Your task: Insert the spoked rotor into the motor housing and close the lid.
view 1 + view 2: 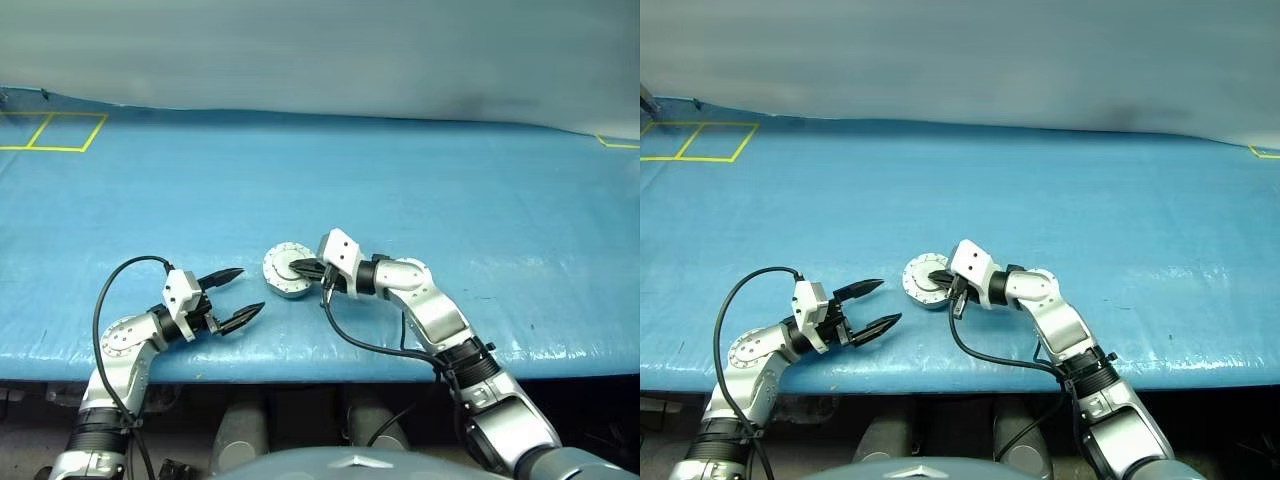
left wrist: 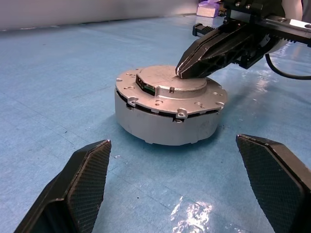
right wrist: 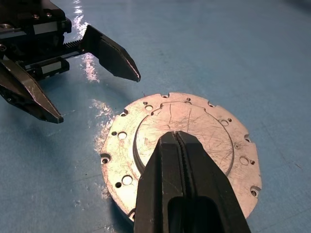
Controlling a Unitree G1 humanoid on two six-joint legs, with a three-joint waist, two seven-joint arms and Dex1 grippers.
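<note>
From the head views, the round silver-grey metal motor housing point(image 1: 288, 271) sits on the blue, slightly glossy tabletop point(image 1: 450, 200) near its front edge, with the plain silver-grey disc lid point(image 1: 928, 272) lying flat on top. The right pincer point(image 1: 305, 268), fingers together, rests its tips on the lid; the left pincer point(image 1: 238, 295) waits just beside the housing, fingers wide apart and empty.

In the left wrist view the housing point(image 2: 165, 119) is a squat cylinder with smooth matte walls. A thin dark seam still runs under the lid's point(image 2: 170, 90) notched, screw-dotted rim, so closing looks nearly finished rather than done. Pressing straight down at the centre should seat it evenly without tipping.

In the right wrist view the lid point(image 3: 194, 131) shows fine scratches, a raised central disc and rim holes. The spoked rotor is presumably shut inside.
</note>
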